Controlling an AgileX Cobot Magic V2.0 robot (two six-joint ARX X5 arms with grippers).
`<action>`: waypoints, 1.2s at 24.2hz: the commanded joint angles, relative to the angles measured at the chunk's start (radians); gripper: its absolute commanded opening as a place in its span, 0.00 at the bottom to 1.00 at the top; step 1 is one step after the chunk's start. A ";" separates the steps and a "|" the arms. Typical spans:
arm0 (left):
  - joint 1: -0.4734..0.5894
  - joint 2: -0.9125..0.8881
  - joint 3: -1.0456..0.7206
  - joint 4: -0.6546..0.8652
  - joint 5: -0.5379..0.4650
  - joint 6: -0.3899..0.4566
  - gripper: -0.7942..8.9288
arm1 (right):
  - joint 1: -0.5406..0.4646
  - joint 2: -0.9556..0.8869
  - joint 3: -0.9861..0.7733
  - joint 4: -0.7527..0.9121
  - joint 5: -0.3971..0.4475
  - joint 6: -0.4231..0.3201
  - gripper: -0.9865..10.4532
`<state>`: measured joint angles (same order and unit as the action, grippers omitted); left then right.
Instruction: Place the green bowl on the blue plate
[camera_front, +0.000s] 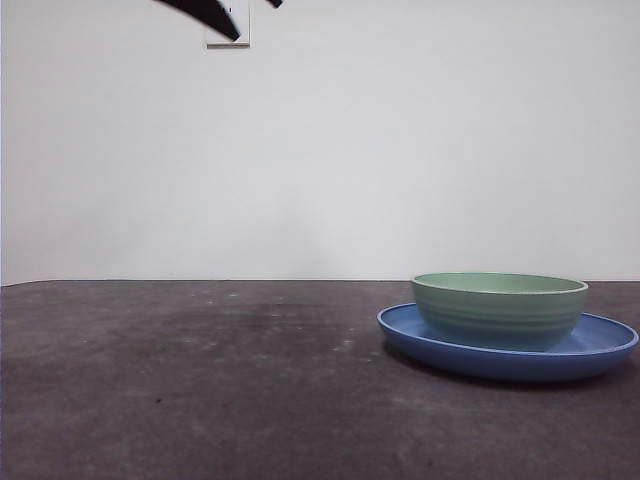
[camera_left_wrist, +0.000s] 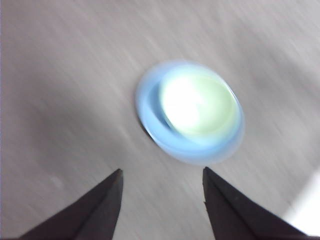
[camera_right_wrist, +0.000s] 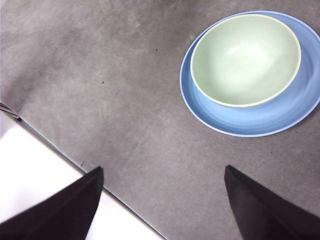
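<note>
The green bowl stands upright inside the blue plate at the right of the table. In the right wrist view the bowl sits toward one side of the plate, empty. My right gripper is open, high above the table and well apart from them. My left gripper is open too, high up, with the bowl and plate blurred far below. A black arm tip shows at the top left of the front view.
The dark grey table stretches bare to the left of the plate. A white wall rises behind it. The table's edge and a white floor show in the right wrist view.
</note>
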<state>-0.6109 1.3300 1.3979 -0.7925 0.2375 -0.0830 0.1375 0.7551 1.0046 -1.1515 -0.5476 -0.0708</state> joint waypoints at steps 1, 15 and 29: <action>-0.005 -0.064 -0.085 0.032 0.057 0.042 0.35 | 0.004 0.006 0.021 0.006 -0.001 0.010 0.43; -0.016 -0.207 -0.305 -0.017 0.279 0.085 0.34 | 0.004 0.008 0.020 0.006 0.004 0.011 0.43; -0.017 -0.207 -0.305 -0.023 0.279 0.095 0.34 | 0.002 0.018 0.003 0.064 0.351 0.143 0.42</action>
<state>-0.6193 1.1179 1.0832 -0.8185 0.5083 -0.0082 0.1375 0.7616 1.0046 -1.1049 -0.2562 0.0196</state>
